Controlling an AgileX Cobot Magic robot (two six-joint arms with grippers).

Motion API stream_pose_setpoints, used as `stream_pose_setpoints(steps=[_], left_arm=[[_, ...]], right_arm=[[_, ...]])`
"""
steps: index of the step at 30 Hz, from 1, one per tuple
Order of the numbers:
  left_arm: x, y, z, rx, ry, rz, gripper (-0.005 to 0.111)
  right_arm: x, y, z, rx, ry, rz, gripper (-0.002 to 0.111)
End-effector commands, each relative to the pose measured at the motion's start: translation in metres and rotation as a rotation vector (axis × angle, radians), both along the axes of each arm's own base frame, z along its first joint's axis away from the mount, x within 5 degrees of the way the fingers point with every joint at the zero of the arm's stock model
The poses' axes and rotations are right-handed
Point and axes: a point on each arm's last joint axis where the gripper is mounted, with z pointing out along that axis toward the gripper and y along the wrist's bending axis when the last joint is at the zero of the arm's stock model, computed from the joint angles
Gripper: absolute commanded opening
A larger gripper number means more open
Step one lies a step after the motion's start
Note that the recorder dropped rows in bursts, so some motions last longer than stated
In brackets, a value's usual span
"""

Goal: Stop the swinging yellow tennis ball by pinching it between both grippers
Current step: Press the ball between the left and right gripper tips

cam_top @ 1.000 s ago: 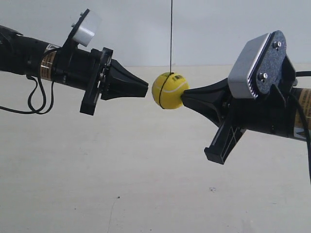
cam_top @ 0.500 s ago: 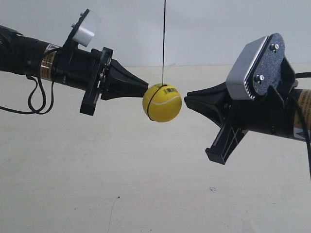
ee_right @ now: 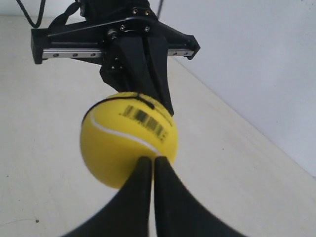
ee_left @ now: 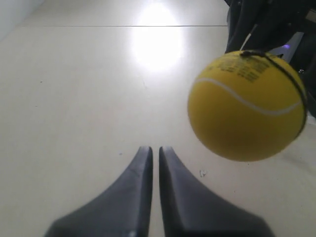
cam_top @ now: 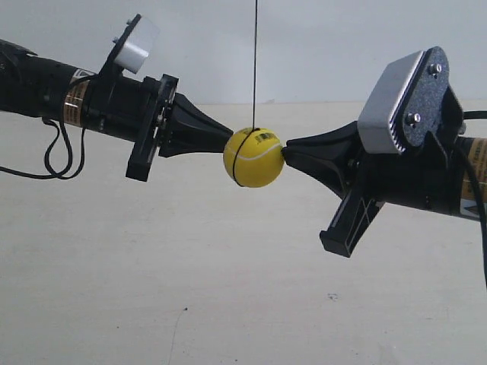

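In the exterior view, the ball (cam_top: 253,157) hangs on its string (cam_top: 255,61) above the bench (cam_top: 228,304). It is touched on either side by the tips of the arm at the exterior view's left (cam_top: 114,106) and the arm at the exterior view's right (cam_top: 396,175).

In the left wrist view, my left gripper (ee_left: 155,150) has its jaws together but for a thin slit, and the ball sits off to one side of them.

In the right wrist view, my right gripper (ee_right: 154,160) has its jaws together, with the tips against the ball.

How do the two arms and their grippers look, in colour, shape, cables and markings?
Both arms are black tubes with a gold-brown label band. Each ends in black fingers that taper to a point. The arm at the exterior view's left carries a white cylinder and a loose black cable; the arm at its right carries a grey screwed box.
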Motion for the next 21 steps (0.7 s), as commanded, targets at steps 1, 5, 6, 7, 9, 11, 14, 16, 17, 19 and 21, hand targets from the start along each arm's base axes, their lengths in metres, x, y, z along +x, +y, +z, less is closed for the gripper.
stream_pose_setpoints(steps=[1, 5, 6, 7, 9, 11, 14, 16, 17, 19, 21], left_arm=[[-0.0015, -0.0032, 0.0017, -0.005, -0.004, -0.013, 0.005], [-0.0015, -0.0032, 0.0017, -0.005, -0.004, -0.013, 0.005], [-0.0015, -0.0032, 0.0017, -0.005, -0.004, -0.013, 0.005], [-0.0016, -0.0033, 0.0017, -0.005, -0.004, -0.013, 0.005], [-0.0016, -0.0033, 0.0017, -0.005, -0.004, -0.013, 0.005], [-0.0016, -0.0033, 0.0017, -0.005, -0.008, -0.014, 0.005], [-0.0016, -0.0033, 0.0017, -0.005, -0.017, -0.017, 0.005], [-0.0016, -0.0033, 0.0017, -0.005, -0.017, -0.017, 0.005], [-0.0016, -0.0033, 0.0017, -0.005, -0.022, -0.019, 0.005], [-0.0016, -0.0033, 0.0017, -0.005, -0.029, -0.022, 0.005], [-0.0012, -0.0034, 0.0023, -0.006, -0.033, -0.022, 0.005]], right_arm=[[0.0016, -0.0007, 0.0025, 0.015, -0.003, -0.004, 0.0], [0.0016, -0.0007, 0.0025, 0.015, -0.003, -0.004, 0.0], [0.0016, -0.0007, 0.0025, 0.015, -0.003, -0.004, 0.0], [0.0016, -0.0007, 0.0025, 0.015, -0.003, -0.004, 0.0], [0.0015, -0.0006, 0.0026, 0.017, -0.003, -0.002, 0.0], [0.0016, -0.0007, 0.0027, 0.018, -0.003, -0.003, 0.0], [0.0014, -0.0005, 0.003, 0.021, -0.004, 0.0, 0.0], [0.0015, -0.0006, 0.0029, 0.02, -0.003, -0.002, 0.0], [0.0016, -0.0007, 0.0026, 0.017, -0.002, -0.004, 0.0], [0.0021, -0.0012, 0.002, 0.01, 0.001, -0.011, 0.0], [0.0023, -0.0014, 0.0016, 0.005, -0.001, -0.014, 0.0]])
